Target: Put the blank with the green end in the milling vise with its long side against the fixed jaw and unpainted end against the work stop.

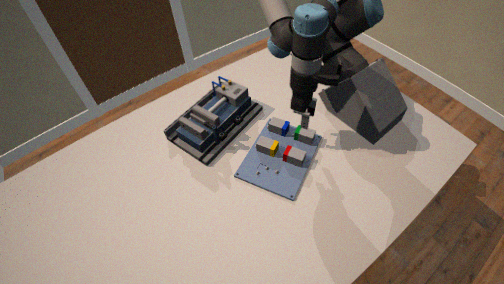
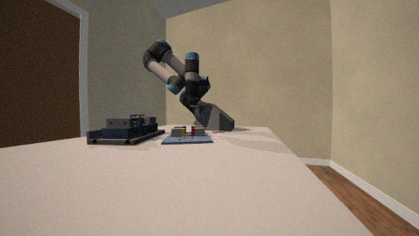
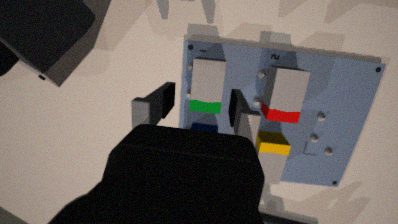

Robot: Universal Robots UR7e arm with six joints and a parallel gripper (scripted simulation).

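The blank with the green end (image 1: 306, 135) (image 3: 208, 81) lies flat on the blue plate (image 1: 248, 174) (image 2: 187, 141) (image 3: 352, 100), its green end facing the blank with the blue end (image 1: 276, 125) (image 3: 204, 128). My gripper (image 1: 304, 121) (image 3: 202, 97) is open and empty above the green-ended blank. In the wrist view one finger shows on each side of its green end; the exact height is hard to tell. The milling vise (image 1: 197, 141) (image 2: 118, 133) stands beside the plate, with an end block without hoses (image 1: 193, 127) at its near end. The bars and work stop cannot be made out.
Blanks with a yellow end (image 1: 265, 144) (image 2: 176, 132) (image 3: 274, 172) and a red end (image 1: 296, 156) (image 2: 199, 131) (image 3: 289, 87) also lie on the plate, near small pins. The vise's hosed block (image 1: 232, 92) is at its far end. The robot's grey base (image 1: 370, 107) (image 2: 218, 118) stands behind the plate.
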